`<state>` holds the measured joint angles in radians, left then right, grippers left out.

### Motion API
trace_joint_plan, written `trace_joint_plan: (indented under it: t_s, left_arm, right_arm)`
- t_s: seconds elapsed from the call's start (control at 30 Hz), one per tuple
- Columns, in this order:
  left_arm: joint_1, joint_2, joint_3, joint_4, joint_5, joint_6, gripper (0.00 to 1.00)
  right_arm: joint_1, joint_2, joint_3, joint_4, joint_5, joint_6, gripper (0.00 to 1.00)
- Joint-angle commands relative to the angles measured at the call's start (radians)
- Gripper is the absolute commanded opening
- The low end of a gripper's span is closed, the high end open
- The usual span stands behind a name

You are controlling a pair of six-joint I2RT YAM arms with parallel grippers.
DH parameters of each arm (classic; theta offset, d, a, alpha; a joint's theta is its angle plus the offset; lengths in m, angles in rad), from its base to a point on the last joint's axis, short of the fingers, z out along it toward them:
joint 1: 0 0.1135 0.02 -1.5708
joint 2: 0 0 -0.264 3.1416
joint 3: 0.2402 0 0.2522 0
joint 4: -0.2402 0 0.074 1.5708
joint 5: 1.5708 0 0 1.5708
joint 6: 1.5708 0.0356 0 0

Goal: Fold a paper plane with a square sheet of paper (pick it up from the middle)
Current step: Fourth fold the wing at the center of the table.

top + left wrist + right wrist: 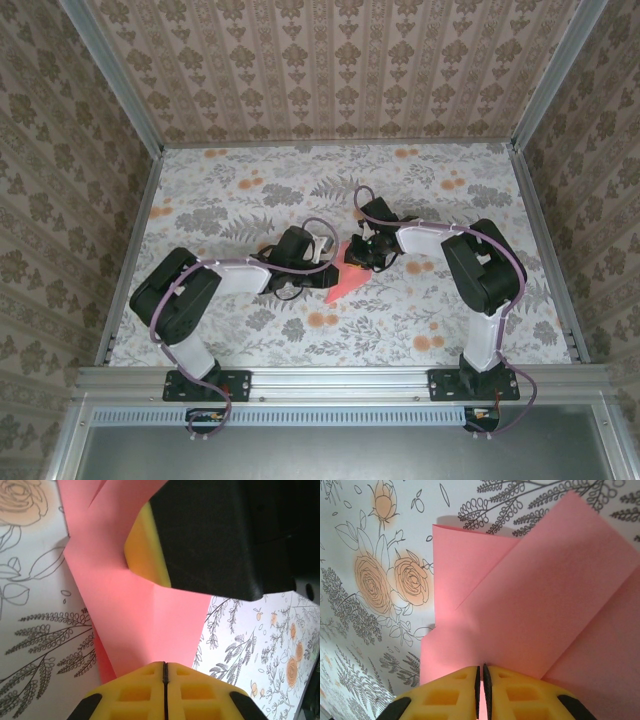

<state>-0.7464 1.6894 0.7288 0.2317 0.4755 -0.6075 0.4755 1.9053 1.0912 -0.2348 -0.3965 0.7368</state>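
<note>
You have both arms reaching in toward the middle of the table, their wrists close together over the salmon-pink sheet of paper. The sheet lies between the two wrists, just nearer the arm bases than the fingers, and from above it reads as a narrow slanted shape, not a flat square.

Your left gripper is clenched: its two yellow tips meet along a single dark seam. The pink paper runs right up to that seam. You cannot tell from this view whether an edge is caught between the tips or whether they only press against it. Ahead of those tips the sheet widens and shows a soft vertical bend, and its left edge casts a darker pink strip over the floral print.

Your right gripper has its tips drawn almost together, with only a thin slit left between them. The paper meets the tips at that slit, so it looks pinched on the sheet. From its wrist camera you see a diagonal flap folded over the lower layer, with one corner pointing away from the fingers. The straight left edge of the sheet lies just beside a pair of printed orange roses and throws a small shadow on the table.

In the left wrist view one yellow pad of the right gripper, set in its black housing, sits against the upper part of the sheet
</note>
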Motion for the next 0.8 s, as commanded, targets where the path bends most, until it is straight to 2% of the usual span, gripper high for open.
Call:
trace_joint_plan:
  t_s: [0.0, 0.77]
  left_arm:
    - [-0.004, 0.016, -0.015, 0.016, 0.003, -0.011, 0.07]
    - [-0.004, 0.045, -0.019, 0.026, 0.0, -0.008, 0.02]
  right_arm:
    - [-0.006, -0.013, -0.028, -0.04, 0.034, 0.012, 0.15]
    - [-0.006, -0.094, -0.044, -0.068, 0.062, 0.016, 0.18]
